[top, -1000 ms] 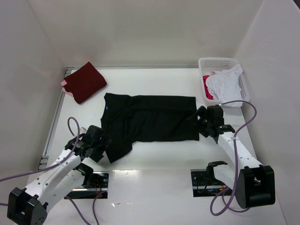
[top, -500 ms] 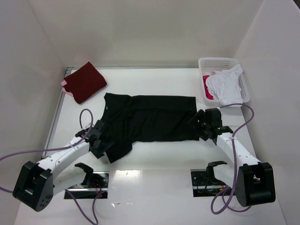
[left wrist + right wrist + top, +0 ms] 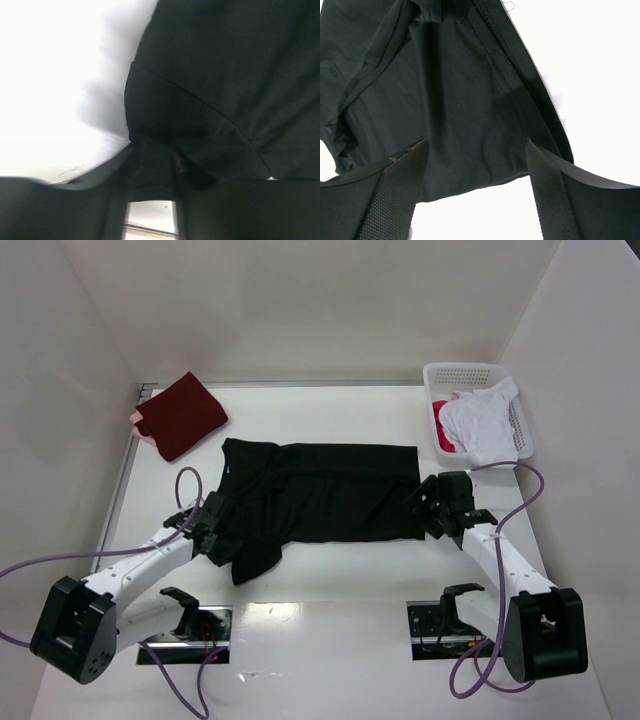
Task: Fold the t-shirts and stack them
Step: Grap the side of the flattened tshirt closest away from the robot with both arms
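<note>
Looking down from the overhead camera, I see the black shirt (image 3: 330, 500) lying spread across the middle of the table (image 3: 330, 585), its straight hem to the right and one sleeve sticking out toward the near left.

My left end effector (image 3: 218, 537) sits low at that sleeve, right on the edge of the cloth. From the left wrist camera the middle and right are dark fabric and the upper left is bare white table, with a fold hanging in front of the lens and a sliver of table below. I cannot tell from this whether it is clenched or released.

My right end effector (image 3: 425, 505) is at the hem on the right edge of the shirt. Its wrist camera shows the two fingers (image 3: 395, 195) spread well apart, with the hem lying flat between them and bare table just below the cloth. It is released and pinching nothing.

At the far left corner a dark red shirt (image 3: 182, 413) lies folded on top of a pink shirt (image 3: 136, 420), only an edge of which peeks out. At the far right stands the basket (image 3: 470, 371), with a white shirt (image 3: 478, 423) crumpled in it and spilling over the rim, and a red cloth (image 3: 439, 410) beside it inside.
</note>
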You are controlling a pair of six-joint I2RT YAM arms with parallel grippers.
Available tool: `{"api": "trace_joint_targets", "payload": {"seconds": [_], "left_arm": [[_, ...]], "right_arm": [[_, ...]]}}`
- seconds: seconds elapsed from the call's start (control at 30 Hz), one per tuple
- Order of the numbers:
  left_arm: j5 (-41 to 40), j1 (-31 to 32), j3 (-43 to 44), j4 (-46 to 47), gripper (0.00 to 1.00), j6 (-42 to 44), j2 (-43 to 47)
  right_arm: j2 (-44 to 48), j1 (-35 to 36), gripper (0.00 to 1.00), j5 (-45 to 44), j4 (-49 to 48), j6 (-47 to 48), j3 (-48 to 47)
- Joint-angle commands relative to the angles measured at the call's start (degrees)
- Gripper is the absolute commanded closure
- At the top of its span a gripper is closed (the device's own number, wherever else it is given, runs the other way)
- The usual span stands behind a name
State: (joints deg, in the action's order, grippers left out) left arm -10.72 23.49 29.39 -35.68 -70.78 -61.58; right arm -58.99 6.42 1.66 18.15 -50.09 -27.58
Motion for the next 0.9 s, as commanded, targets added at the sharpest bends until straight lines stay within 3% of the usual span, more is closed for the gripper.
{"api": "trace_joint_targets", "payload": {"seconds": [0.0, 0.07, 0.33, 0.5, 0.67, 0.87], "left_arm": [[0.7, -0.28, 1.11, -1.24, 0.68, -0.76, 2.59], [0.7, -0.28, 0.86, -1.24, 0.81, -0.77, 3.49], [1.75, -0.28, 1.2, -1.24, 0.99, 0.64, 2.13], [1.76, -0.28, 1.72, -1.76, 1.0, 1.7, 1.11], [1.76, -0.28, 2.87, -1.76, 1.0, 2.84, 1.11], [2.28, -0.84, 1.73, -1.15, 1.0, 2.84, 1.81]], "right_arm": [[0.92, 0.44, 0.19, -1.66, 1.03, -0.99, 0.51], [0.02, 0.44, 0.21, -2.27, 3.32, -1.94, 0.26], [0.39, 4.34, 0.19, -5.6, 9.7, -6.91, -0.54], [5.76, 5.36, 0.16, -9.38, 14.45, -12.59, -0.02], [4.62, 8.07, 0.16, -12.3, 17.19, -18.48, -0.54], [1.16, 9.23, 0.26, -14.88, 18.28, -24.22, -1.6]]}}
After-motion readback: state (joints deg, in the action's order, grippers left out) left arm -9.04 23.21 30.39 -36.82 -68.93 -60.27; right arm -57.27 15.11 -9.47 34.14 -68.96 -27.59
